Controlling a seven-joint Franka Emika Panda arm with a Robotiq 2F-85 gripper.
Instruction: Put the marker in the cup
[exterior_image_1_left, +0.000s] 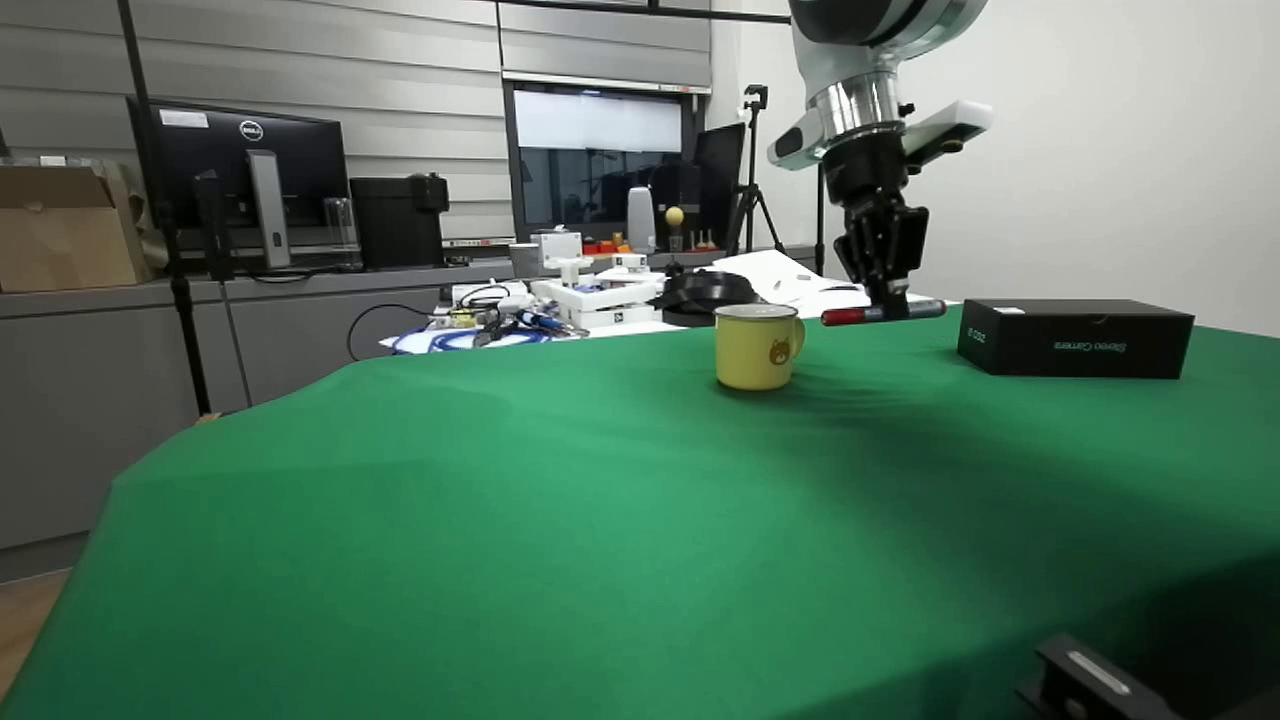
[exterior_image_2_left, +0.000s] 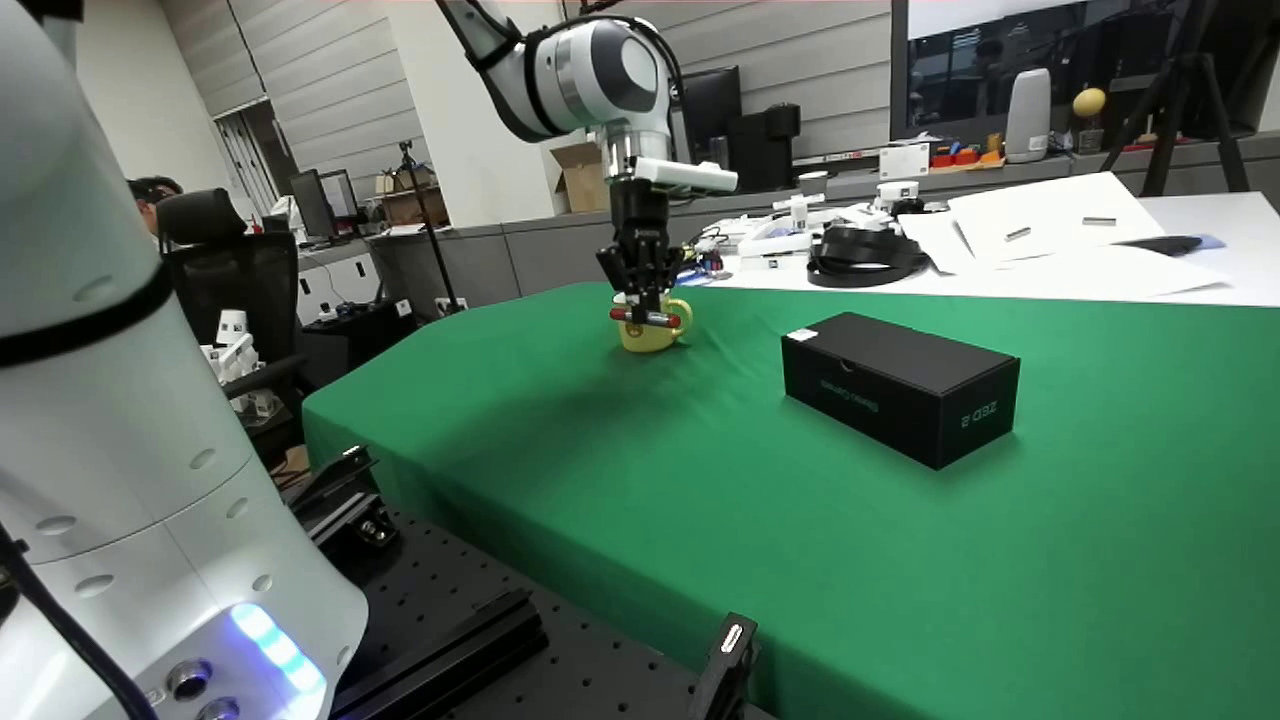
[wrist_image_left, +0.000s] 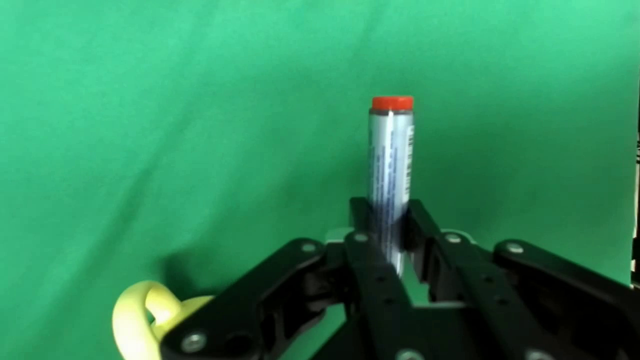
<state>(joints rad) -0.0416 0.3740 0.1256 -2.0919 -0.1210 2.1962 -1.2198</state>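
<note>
My gripper (exterior_image_1_left: 890, 300) is shut on the marker (exterior_image_1_left: 845, 316) and holds it above the green table, lying nearly level. In the wrist view the marker (wrist_image_left: 391, 155), grey with a red end, sits between the fingertips (wrist_image_left: 387, 220); its other end is hidden. The yellow cup (exterior_image_1_left: 752, 350) stands upright with its handle towards the gripper in that exterior view. In an exterior view the gripper (exterior_image_2_left: 645, 300) and marker (exterior_image_2_left: 662, 320) are in front of the cup (exterior_image_2_left: 648, 340), partly covering it. In the wrist view only the cup's handle (wrist_image_left: 132, 320) shows at the lower left.
A flat black box (exterior_image_1_left: 1085, 340) lies on the green table (exterior_image_1_left: 500, 520); it also shows in an exterior view (exterior_image_2_left: 900, 390). Behind the green table, a white table holds papers (exterior_image_2_left: 1050, 225), a black coil (exterior_image_2_left: 868, 258) and white parts.
</note>
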